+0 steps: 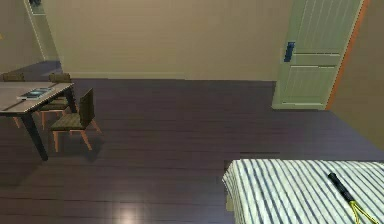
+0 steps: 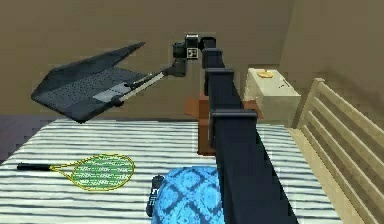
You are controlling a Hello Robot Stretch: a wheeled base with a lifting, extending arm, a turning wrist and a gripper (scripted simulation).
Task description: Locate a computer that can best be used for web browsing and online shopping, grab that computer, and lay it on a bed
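arm side view, nearest first: the dark square arm point(image 2: 240, 150) rises from the bottom edge over a bed point(image 2: 60, 150) with a striped cover. beside the arm, on the cover, lies one round blue patterned cushion point(image 2: 190, 198), and a small dark object point(image 2: 155, 193) that i cannot name lies against its edge. farther along the cover lies one tennis racket point(image 2: 100, 172) with green and yellow strings and a black handle. a slatted wooden headboard point(image 2: 340, 130) stands along this view's right. above the bed, clear of the cover, hangs one laptop point(image 2: 90, 85): dark grey, lid raised, keyboard deck showing paler keys, the whole of it tilted. it hangs at the far end of the gripper point(image 2: 140, 85), which holds it by the edge of its deck; how the jaws stand i cannot tell. past the arm stands one cream nightstand point(image 2: 275, 98) with a small orange thing point(image 2: 265, 73) on top. forward view: the bed's striped corner is nearest, then dark wooden floor point(image 1: 180, 120), one dining table point(image 1: 15, 105) with at least two wooden chairs point(image 1: 75, 118) at the left, and one cream panelled door point(image 1: 320, 50) in the far wall.
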